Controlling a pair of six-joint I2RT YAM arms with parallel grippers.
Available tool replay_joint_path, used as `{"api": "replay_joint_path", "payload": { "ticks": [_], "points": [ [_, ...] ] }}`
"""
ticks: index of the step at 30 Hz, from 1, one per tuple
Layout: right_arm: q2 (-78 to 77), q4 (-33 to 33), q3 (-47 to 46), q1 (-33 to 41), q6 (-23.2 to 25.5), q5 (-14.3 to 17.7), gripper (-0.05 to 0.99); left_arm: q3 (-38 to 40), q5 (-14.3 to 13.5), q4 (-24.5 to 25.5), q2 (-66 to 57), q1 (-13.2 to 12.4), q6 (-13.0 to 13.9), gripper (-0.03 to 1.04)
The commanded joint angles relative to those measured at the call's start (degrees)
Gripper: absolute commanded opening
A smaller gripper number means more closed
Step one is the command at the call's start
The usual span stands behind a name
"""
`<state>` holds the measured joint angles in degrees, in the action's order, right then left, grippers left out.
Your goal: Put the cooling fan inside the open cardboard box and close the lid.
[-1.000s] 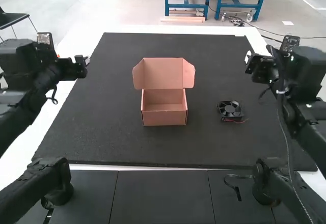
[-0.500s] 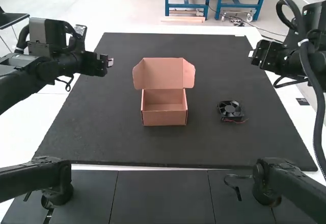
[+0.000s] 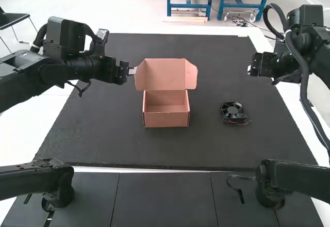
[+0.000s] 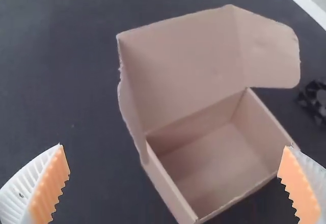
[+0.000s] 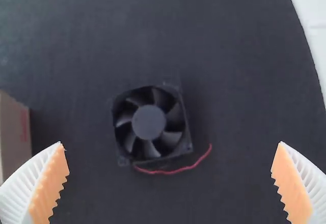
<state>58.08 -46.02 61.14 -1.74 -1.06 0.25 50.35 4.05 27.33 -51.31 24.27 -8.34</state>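
hovering, left fingers [image 4: 48, 186] and right fingers [image 5: 48, 180] spread | fan [image 5: 150, 123] near open box [image 4: 204, 158] | right wrist: red wire [image 5: 170, 172], probably the fan's

A large black textured mat [image 3: 93, 134] lies flat across a white counter [image 3: 23, 139], covering most of it. Dark panels [image 3: 165, 201] run along the counter's near edge.
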Motion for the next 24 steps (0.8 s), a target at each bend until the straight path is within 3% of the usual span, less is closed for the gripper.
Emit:
{"api": "replay_joint_path", "payload": {
  "ticks": [1, 9, 12, 16, 24],
  "points": [
    [0.8, 2.78, -2.17, -0.81, -4.83, -0.25, 0.91, 0.28, -0.8, 1.23, 1.12, -0.19, -1.15, 0.97],
    [5.64, 9.63, -6.48, -0.28, -4.65, 0.28, 0.91, -2.36, -0.63, 4.13, 3.67, 0.07, 1.92, 0.97],
    [7.75, 11.13, -7.09, -0.28, -6.94, 1.59, 0.91, -3.5, -0.01, 5.01, 4.82, 0.16, 2.98, 0.97],
    [11.61, 11.22, -6.04, -0.81, -9.75, 2.74, 0.91, -3.59, 0.16, 5.71, 5.08, 0.16, 3.59, 0.97],
    [20.75, 9.02, -3.05, -1.34, -10.01, 2.91, 0.91, -3.15, 1.66, 6.86, 4.9, 1.13, 4.21, 0.97]
  ]
}}
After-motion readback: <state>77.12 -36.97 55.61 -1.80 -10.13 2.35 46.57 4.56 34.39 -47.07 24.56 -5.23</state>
